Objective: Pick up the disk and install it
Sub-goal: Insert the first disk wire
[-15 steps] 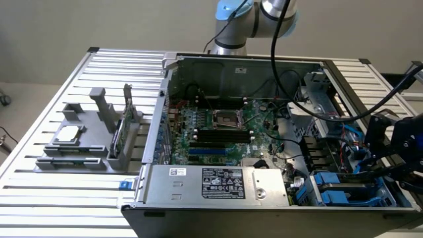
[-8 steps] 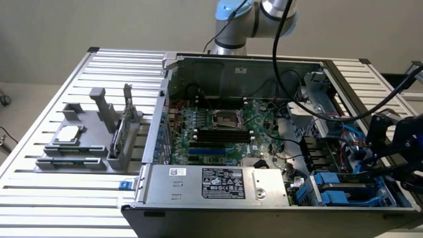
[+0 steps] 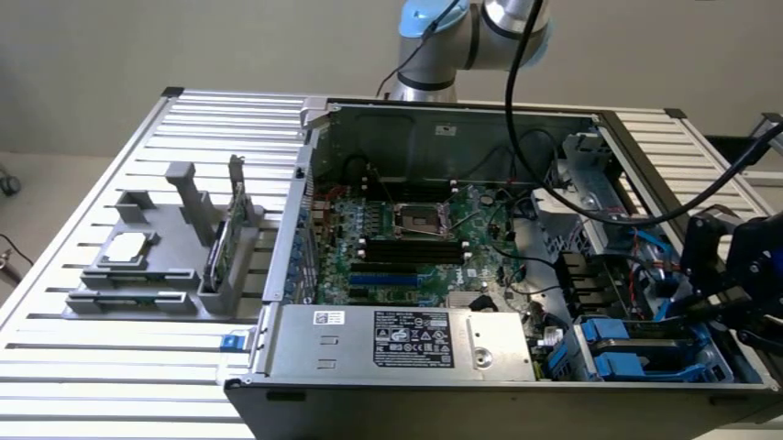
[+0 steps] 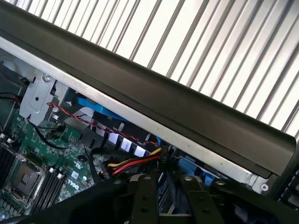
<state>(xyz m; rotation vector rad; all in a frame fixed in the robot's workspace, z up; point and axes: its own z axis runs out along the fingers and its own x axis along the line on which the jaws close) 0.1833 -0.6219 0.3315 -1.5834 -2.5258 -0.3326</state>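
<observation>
Blue plastic rails mark the disk (image 3: 630, 353). It lies in the drive bay at one corner of the computer case (image 3: 428, 137), just beside the case's grey power supply (image 3: 404, 337). My claw (image 3: 722, 293) hangs over that same corner, just inside the case's dark side wall (image 4: 154, 93) and near the disk. I cannot tell whether it touches the disk, but it is partly open and closing.

My main worry is the cabling. A red, yellow and black bundle (image 4: 133, 163) runs through the case right by my claw, and it could snag and drag at its plug. The disk could also jam if its rails meet the bay tilted. The case wall stands so near that any sideways drift might knock my wrist against it.
</observation>
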